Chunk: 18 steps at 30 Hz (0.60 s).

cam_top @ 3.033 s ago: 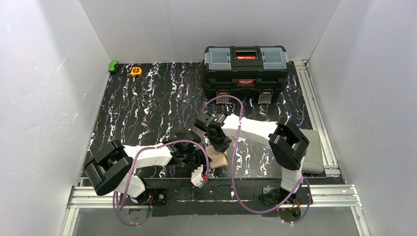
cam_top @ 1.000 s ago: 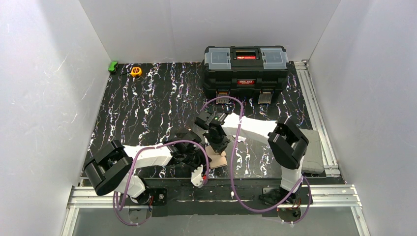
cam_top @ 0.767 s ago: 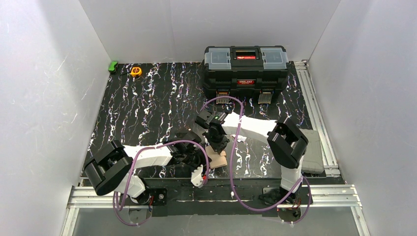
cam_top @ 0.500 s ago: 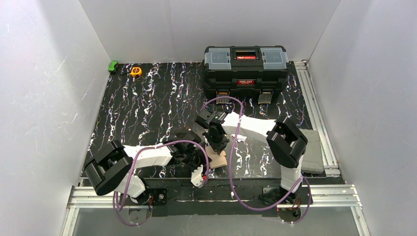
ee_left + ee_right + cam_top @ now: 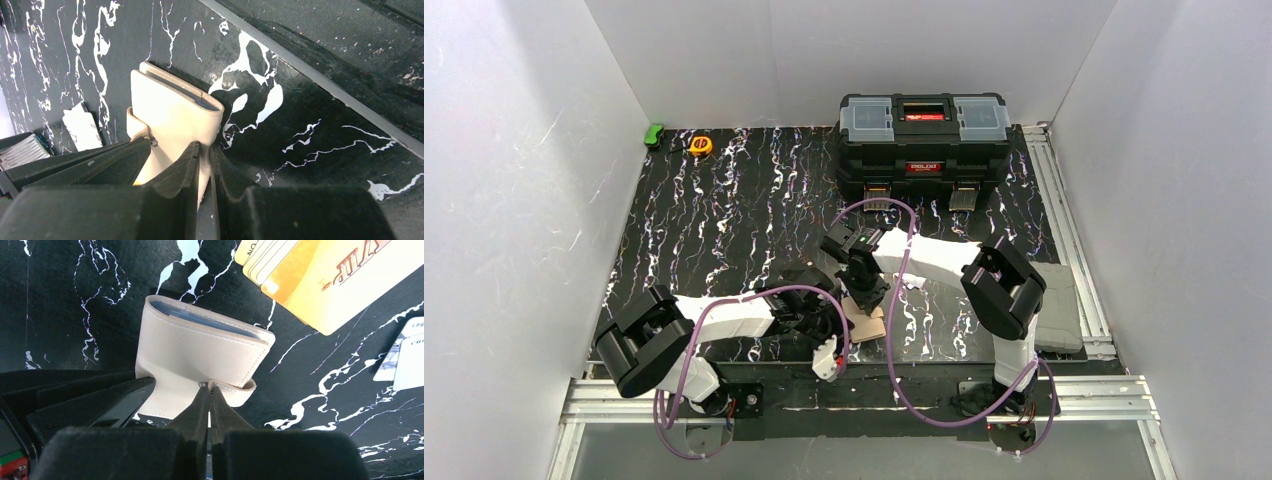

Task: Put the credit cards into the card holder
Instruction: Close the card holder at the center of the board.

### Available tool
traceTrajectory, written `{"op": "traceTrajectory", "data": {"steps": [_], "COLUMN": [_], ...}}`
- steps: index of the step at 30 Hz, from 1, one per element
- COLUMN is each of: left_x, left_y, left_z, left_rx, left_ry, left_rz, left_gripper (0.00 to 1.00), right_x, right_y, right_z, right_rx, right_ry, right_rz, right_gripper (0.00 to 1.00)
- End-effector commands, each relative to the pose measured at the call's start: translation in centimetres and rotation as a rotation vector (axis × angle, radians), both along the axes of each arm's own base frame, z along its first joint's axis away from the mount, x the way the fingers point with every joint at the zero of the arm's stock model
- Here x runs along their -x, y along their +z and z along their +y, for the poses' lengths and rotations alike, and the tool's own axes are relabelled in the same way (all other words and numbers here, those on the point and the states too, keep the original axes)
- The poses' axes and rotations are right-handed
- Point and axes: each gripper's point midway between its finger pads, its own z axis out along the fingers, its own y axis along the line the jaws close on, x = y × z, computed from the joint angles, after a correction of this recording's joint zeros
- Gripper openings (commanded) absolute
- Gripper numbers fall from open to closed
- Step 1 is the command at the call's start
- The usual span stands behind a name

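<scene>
The wallet (image 5: 200,350) lies folded on the table (image 5: 724,200), between the 2 claws. The left claw (image 5: 204,150) pinches its cover edge, and the right claw (image 5: 207,387) pinches its snap tab, probably to pull it open. Orange cards (image 5: 320,285) wait just beyond the wallet, untouched.

From above, my arms (image 5: 744,315) cover most of the card holder (image 5: 869,325); at my right wrist the orange card (image 5: 320,280) runs off the top edge, a white card (image 5: 407,357) off the right — and my fingers (image 5: 197,410) hide the holder's near end.

Right pincer (image 5: 208,385) — nipping card holder (image 5: 200,350) tab.
</scene>
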Motion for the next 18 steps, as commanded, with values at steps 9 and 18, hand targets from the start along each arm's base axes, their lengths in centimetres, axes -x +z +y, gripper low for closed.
{"op": "traceTrajectory", "data": {"steps": [9,18], "left_x": [1.6,1.6], "left_y": [-3.9,-3.9], "left_z": [5.1,5.1], "left_rx": [-0.222,-0.219], "left_ry": [0.069,0.07], "left_rz": [0.081,0.081], "left_gripper": [0.08,0.08], "right_x": [1.8,3.0], "right_y": [-2.3,-2.5], "right_z": [1.3,2.3], "right_rx": [0.016,0.004], "right_ry": [0.093,0.146], "right_rz": [0.06,0.095], "right_gripper": [0.01,0.01]}}
